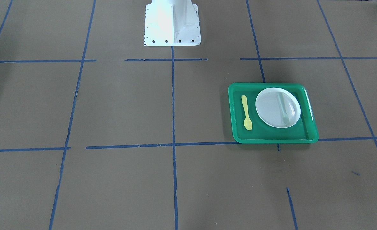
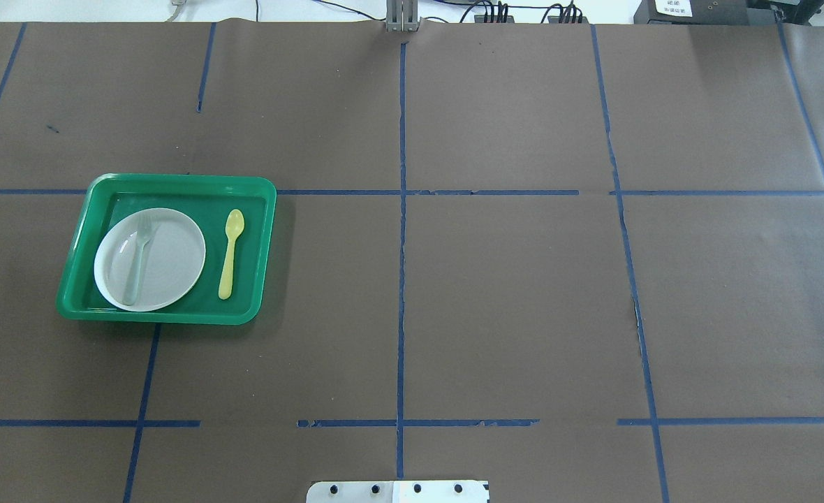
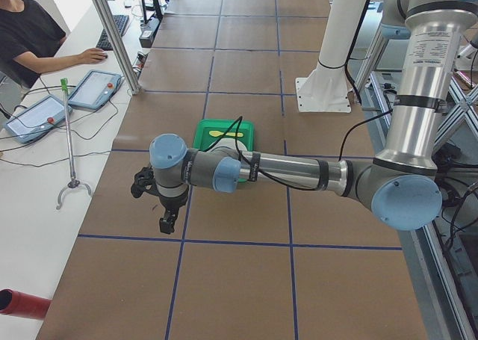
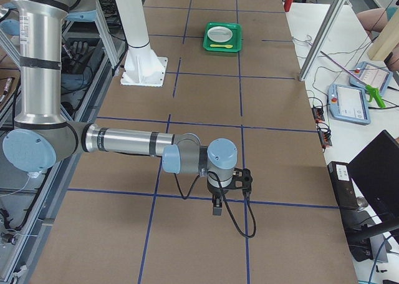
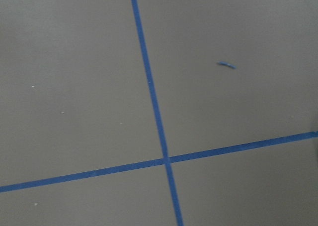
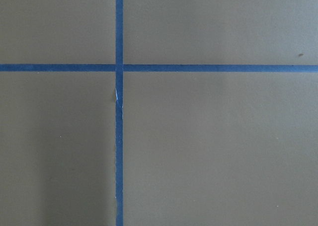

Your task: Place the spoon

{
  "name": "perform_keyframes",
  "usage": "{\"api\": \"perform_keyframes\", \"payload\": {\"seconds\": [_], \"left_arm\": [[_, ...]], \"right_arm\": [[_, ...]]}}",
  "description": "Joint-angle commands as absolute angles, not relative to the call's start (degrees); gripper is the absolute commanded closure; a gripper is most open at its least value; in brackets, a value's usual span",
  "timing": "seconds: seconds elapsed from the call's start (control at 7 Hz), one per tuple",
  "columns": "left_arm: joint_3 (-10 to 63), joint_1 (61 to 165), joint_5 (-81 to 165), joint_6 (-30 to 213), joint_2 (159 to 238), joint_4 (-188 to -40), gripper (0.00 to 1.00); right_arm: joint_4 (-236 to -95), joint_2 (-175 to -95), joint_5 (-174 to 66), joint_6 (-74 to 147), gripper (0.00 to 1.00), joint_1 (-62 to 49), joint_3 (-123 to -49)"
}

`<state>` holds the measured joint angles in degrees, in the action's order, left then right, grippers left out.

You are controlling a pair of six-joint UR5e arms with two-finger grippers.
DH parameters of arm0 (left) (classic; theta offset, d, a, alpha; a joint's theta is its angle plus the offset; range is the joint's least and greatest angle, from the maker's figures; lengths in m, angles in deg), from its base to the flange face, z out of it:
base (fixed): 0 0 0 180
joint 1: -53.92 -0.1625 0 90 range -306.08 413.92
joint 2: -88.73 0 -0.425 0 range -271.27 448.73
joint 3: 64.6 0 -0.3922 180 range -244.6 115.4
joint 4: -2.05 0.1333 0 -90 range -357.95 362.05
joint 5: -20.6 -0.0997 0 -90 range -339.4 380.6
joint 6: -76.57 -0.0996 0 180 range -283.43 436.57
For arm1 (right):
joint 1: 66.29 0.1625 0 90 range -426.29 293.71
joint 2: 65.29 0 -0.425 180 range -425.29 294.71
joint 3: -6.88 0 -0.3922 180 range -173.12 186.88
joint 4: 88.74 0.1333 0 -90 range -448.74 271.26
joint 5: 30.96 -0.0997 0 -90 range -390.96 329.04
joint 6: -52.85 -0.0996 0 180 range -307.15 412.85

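Overhead view, left third of the table: a rectangular green plastic tray (image 2: 174,183) with rounded corners sits on the brown paper table cover (image 2: 510,293).
- Left part of tray: a round white plate (image 2: 171,255). A pale grey-green plastic fork (image 2: 136,262) lies on it, tines toward the far side.
- Just right of the plate, not touching it: a small yellow plastic spoon (image 2: 230,255). It lies flat on the tray floor, oval bowl toward the far side, handle toward the robot, roughly parallel to the fork.

Centre: blue tape lines (image 2: 401,279) cross the paper in a grid. A white robot base plate (image 2: 398,491) shows at the near edge.

Left gripper (image 3: 166,222): seen only from the side camera, hanging fingers-down over paper beside a tape line, off the tray. Clenched or released, cannot tell. Its wrist camera shows paper and a tape crossing.

Right gripper (image 4: 216,208): toward the table's other end, well apart from the tray, pointing down high above a tape line. Side view only, so its state cannot be told.
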<state>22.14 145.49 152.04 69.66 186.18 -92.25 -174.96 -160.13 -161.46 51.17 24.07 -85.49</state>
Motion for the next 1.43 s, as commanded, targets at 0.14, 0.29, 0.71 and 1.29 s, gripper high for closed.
{"api": "perform_keyframes", "payload": {"seconds": [0.14,0.29,0.71,1.29], "left_arm": [[22.56,149.72,152.88,64.09,182.11,-88.92,0.0],[23.2,149.63,152.97,64.09,180.15,-89.52,0.0],[28.36,149.19,153.14,70.29,177.51,-87.17,0.0],[29.61,147.69,153.14,70.33,177.32,-84.01,0.0]], "right_arm": [[-174.96,-160.12,-161.48,51.18,0.0,24.07,-85.49],[-174.96,-160.12,-161.48,51.18,0.0,24.07,-85.49],[-174.96,-160.12,-161.48,51.18,0.0,24.07,-85.49],[-174.96,-160.12,-161.48,51.18,0.0,24.07,-85.49]]}}
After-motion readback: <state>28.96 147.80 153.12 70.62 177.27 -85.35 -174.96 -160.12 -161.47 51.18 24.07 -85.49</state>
